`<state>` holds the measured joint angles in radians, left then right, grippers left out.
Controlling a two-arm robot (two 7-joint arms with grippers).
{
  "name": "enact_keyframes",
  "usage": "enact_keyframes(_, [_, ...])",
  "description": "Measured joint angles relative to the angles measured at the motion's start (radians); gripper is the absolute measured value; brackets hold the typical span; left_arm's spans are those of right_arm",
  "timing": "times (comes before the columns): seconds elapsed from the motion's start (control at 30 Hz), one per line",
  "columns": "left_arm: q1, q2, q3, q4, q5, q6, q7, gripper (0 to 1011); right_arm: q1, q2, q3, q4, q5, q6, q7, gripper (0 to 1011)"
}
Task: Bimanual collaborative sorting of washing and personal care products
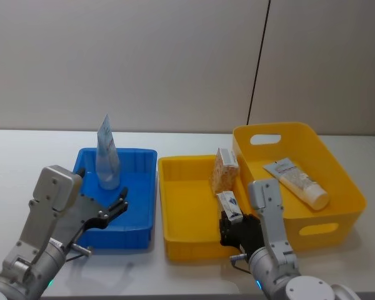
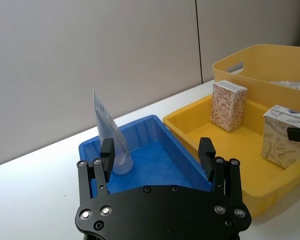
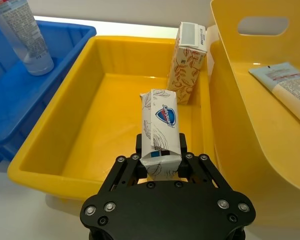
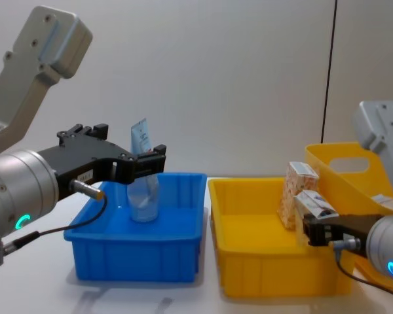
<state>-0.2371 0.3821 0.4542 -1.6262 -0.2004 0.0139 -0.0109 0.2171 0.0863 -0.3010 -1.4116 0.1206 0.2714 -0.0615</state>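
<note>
A clear tube with a blue-white label (image 1: 106, 159) (image 2: 110, 135) (image 4: 143, 183) stands upright on its cap in the blue bin (image 1: 137, 187). My left gripper (image 1: 117, 205) (image 2: 157, 152) (image 4: 158, 160) hovers open over that bin's near edge, a short way from the tube and holding nothing. My right gripper (image 1: 232, 222) (image 3: 160, 152) is shut on a white-and-blue carton (image 1: 229, 205) (image 3: 160, 130) (image 4: 316, 207), held over the right side of the shallow yellow tray (image 1: 184, 209). An orange-speckled carton (image 1: 224, 170) (image 3: 189, 62) stands in the tray's far right corner. A pale squeeze tube (image 1: 298, 182) (image 3: 285, 87) lies in the deep yellow bin (image 1: 347, 194).
The three containers sit side by side on a white table (image 1: 25, 156), blue at the left, deep yellow at the right. Bare table runs along the left and the front edge. A grey wall stands behind.
</note>
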Motion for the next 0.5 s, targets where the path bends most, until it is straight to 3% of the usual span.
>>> enact_keyframes(0.5, [0.000,0.000,0.000,0.000,0.000,0.000,0.000,1001,0.005,0.007,0.006,-0.022,0.005,-0.107,0.054,269])
